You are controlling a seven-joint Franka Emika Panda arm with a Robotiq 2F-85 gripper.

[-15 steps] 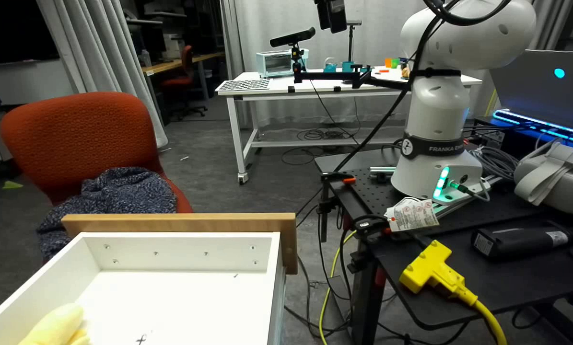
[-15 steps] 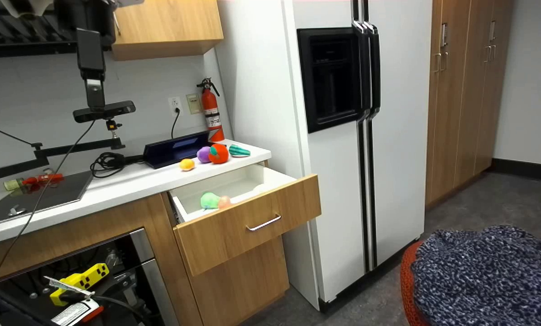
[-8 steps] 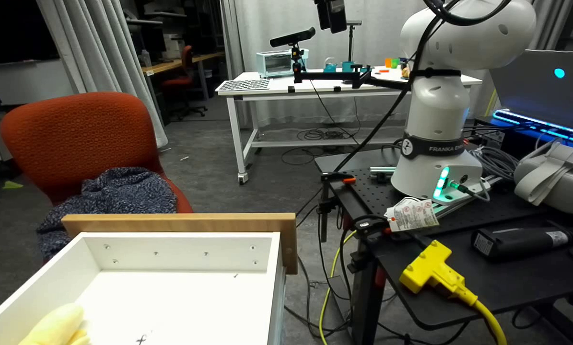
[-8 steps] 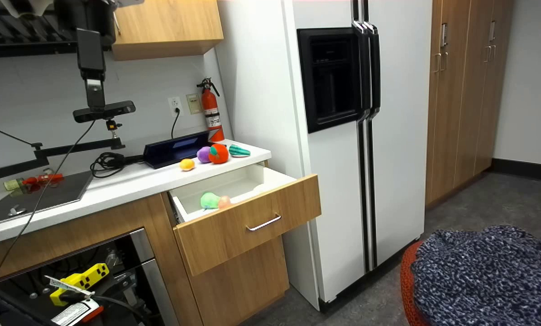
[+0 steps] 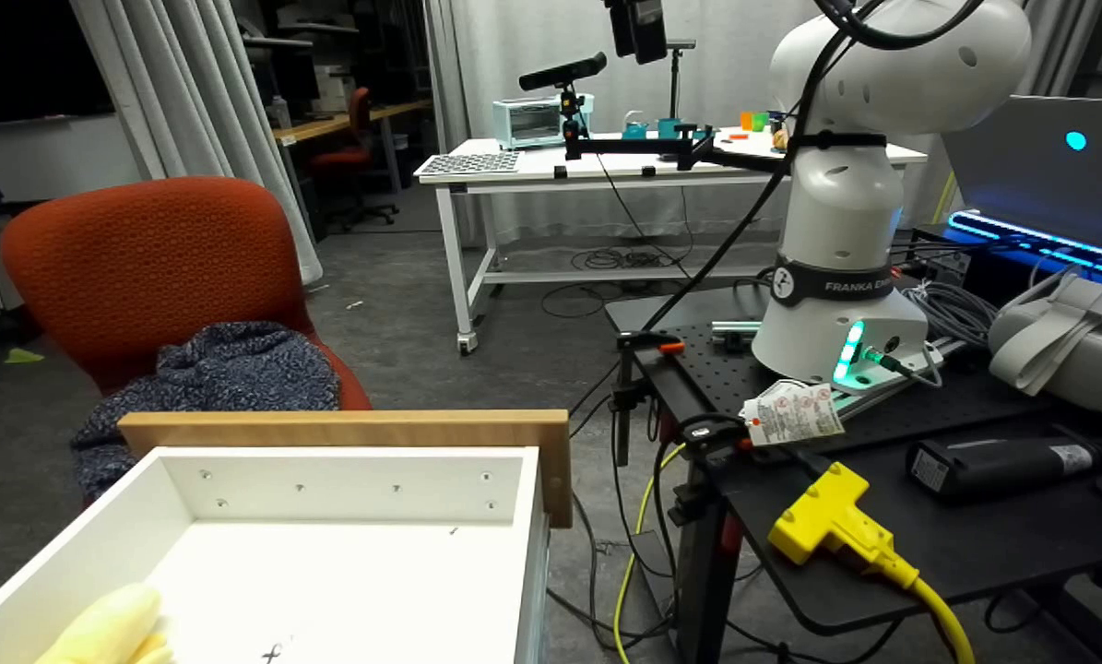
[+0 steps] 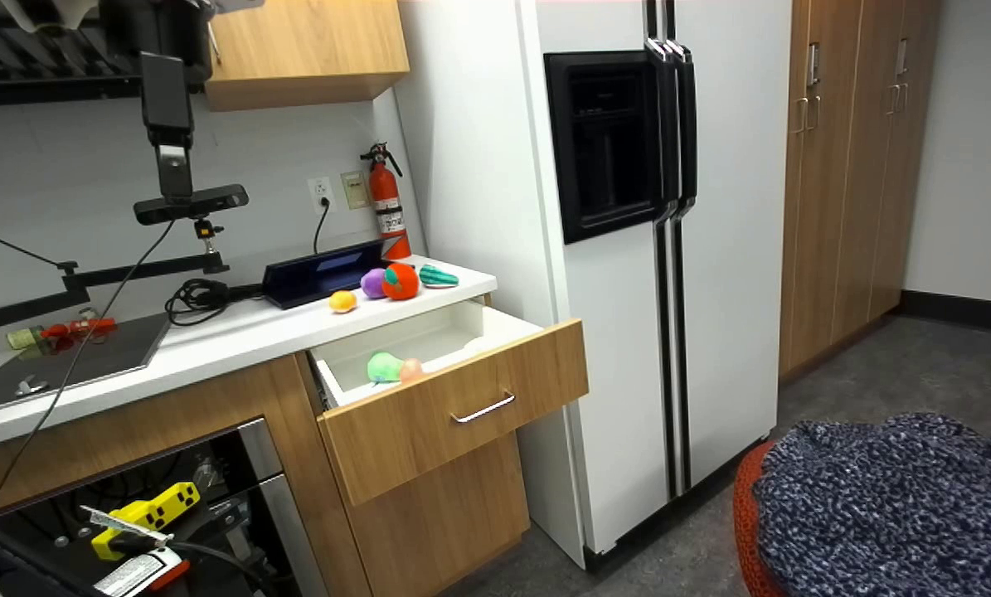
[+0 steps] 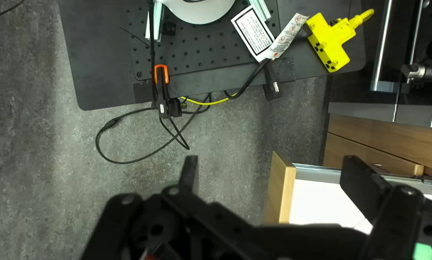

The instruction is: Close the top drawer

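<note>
The top drawer [image 6: 454, 406] stands pulled out from under the counter in an exterior view. It has a pale wood front with a metal handle [image 6: 483, 408]. In an exterior view its whitish inside wall [image 5: 348, 484] shows small dots. A yellow soft toy [image 5: 112, 627] lies inside; a green toy [image 6: 385, 366] and an orange toy [image 6: 410, 369] also show inside. My gripper [image 7: 272, 164] is open and empty, well above the drawer. In the wrist view the drawer front [image 7: 282, 191] appears between the spread fingers. In an exterior view the gripper [image 6: 172, 124] hangs at upper left, touching nothing.
The white counter [image 6: 255, 327] bears toy fruit [image 6: 400, 282] and a dark screen [image 6: 325, 272]. A fridge [image 6: 495, 166] stands beside the drawer. A red chair [image 5: 154, 267] with a dark garment is near the drawer front. A camera [image 6: 192, 203] on an arm is near the gripper.
</note>
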